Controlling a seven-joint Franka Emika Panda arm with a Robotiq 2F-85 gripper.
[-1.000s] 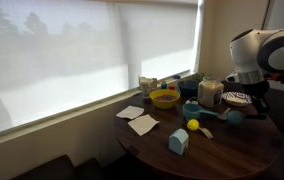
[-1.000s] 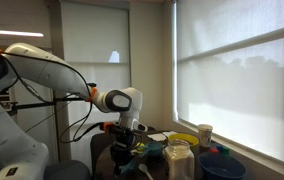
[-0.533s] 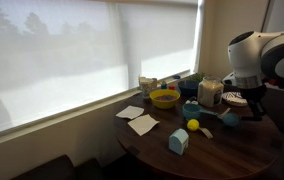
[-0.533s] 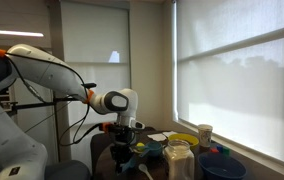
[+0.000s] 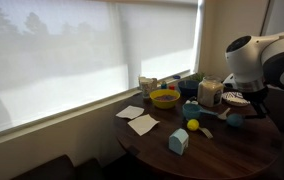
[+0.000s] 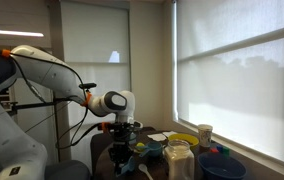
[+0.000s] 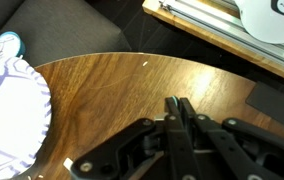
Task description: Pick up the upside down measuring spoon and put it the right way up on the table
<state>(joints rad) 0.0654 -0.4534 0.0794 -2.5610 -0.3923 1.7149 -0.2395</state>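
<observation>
In the wrist view my gripper (image 7: 174,103) is shut, with a thin teal-blue sliver of the measuring spoon (image 7: 173,99) pinched between the fingertips above the round dark brown table (image 7: 102,85). The spoon's bowl is hidden by the fingers. In an exterior view the gripper (image 5: 244,108) hangs over the table's far right side (image 5: 212,150), with a teal piece (image 5: 233,121) just below it. In an exterior view the gripper (image 6: 122,152) is low over the table among the items.
A yellow ball (image 5: 193,125), a pale blue house-shaped block (image 5: 178,142), a yellow bowl (image 5: 164,98), white napkins (image 5: 140,122) and a jar (image 5: 210,93) stand on the table. A patterned paper plate (image 7: 7,110) lies left of the gripper.
The arm has shifted slightly, and the gripper has stayed shut over the same part of the table.
</observation>
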